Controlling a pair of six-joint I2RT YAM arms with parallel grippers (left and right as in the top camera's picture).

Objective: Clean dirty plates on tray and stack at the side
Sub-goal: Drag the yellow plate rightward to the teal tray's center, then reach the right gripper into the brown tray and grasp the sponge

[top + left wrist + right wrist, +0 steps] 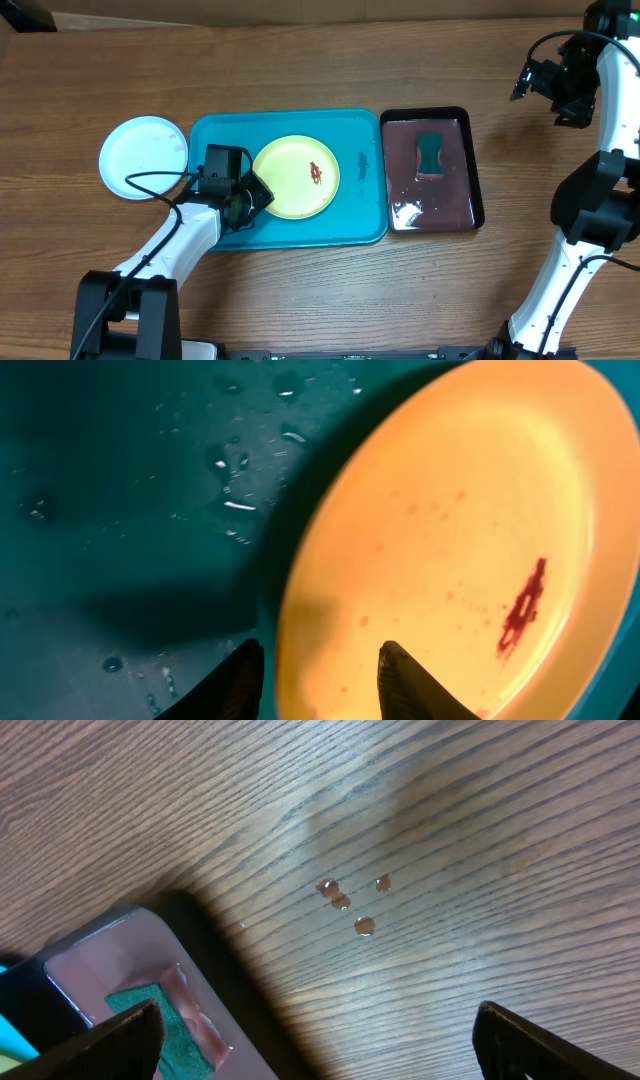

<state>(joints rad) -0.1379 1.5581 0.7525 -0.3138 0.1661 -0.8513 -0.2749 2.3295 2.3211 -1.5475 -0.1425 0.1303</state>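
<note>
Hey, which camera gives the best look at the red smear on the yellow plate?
Left wrist view: the smear sits large on the yellow plate, close up. Overhead shows it only as a tiny mark. The right wrist view does not show it.

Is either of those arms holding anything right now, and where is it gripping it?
Nothing is held. The left jaws stand apart astride the rim of the yellow plate without pinching it; the right jaws are open above the table.
</note>
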